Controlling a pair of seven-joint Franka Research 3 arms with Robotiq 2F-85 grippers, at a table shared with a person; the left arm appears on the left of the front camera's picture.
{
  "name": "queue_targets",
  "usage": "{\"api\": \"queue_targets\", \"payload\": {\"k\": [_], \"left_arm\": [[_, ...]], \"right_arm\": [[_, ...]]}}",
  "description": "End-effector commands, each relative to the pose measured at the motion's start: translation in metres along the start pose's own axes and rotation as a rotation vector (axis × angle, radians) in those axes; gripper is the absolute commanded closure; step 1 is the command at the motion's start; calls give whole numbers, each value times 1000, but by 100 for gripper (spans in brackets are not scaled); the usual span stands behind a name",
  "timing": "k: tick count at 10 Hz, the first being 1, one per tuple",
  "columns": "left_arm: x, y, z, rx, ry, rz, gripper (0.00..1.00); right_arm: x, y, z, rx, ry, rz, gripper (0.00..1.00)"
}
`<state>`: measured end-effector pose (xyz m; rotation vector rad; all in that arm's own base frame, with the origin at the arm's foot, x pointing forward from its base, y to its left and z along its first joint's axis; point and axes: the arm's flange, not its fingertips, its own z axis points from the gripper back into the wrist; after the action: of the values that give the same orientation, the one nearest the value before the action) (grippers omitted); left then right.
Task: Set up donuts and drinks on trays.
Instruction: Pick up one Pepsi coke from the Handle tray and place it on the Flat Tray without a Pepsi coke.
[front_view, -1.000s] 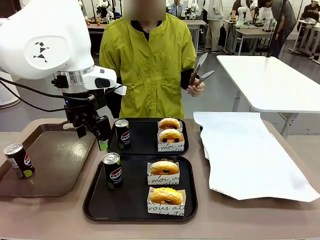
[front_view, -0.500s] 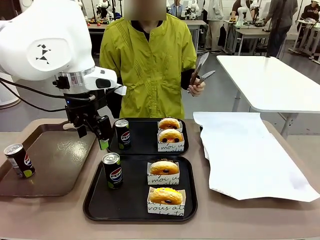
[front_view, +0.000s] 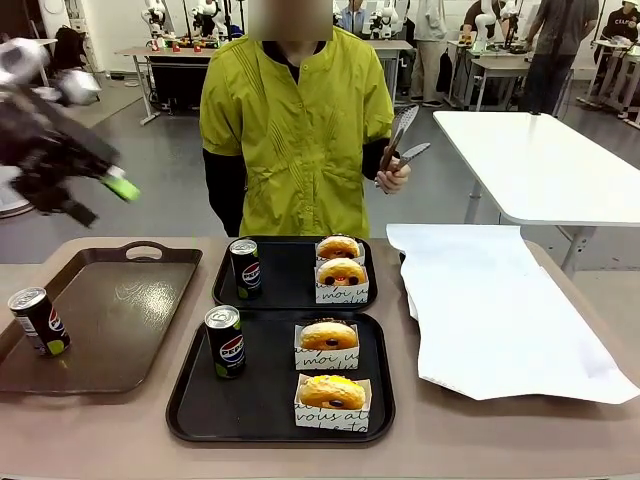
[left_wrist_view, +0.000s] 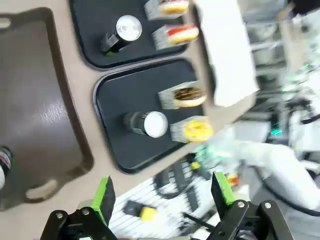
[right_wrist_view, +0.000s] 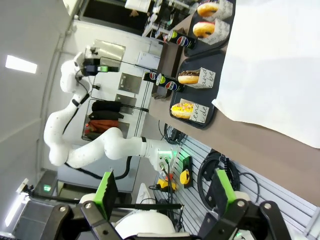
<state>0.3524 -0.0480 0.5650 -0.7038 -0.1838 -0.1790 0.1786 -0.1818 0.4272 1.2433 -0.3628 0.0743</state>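
Both grippers' jaws gape empty; two matte black trays (front_view: 195, 415) each hold boxed donuts (front_view: 331, 400) and a black Pepsi can (front_view: 225, 341), one spare can (front_view: 39, 321) left on the brown tray (front_view: 110, 375).

Front level, both wrists high; shared black trays (front_view: 280, 400).

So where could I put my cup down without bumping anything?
The brown tray is bare right of its lone can. The near black tray has room in front of its can. The white sheet is bare too. It's crowded around the donuts and on the far black tray.
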Motion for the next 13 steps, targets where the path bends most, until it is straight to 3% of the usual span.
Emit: {"api": "queue_targets", "payload": {"k": [1, 3, 5, 9, 13], "left_arm": [[-57, 42, 49, -296, -237, 119, 0], [-78, 74, 85, -477, -227, 183, 0], [-105, 106, 92, -505, -257, 285, 0], [-84, 168, 89, -481, -210, 401, 0], [-85, 210, 93, -489, -214, 303, 0]], "right_arm": [[0, 1, 0, 14, -3, 18, 0], [0, 1, 0, 14, -3, 18, 0], [0, 1, 0, 14, -3, 18, 0], [0, 1, 0, 14, -3, 18, 0], [0, 1, 0, 14, -3, 18, 0]]}}
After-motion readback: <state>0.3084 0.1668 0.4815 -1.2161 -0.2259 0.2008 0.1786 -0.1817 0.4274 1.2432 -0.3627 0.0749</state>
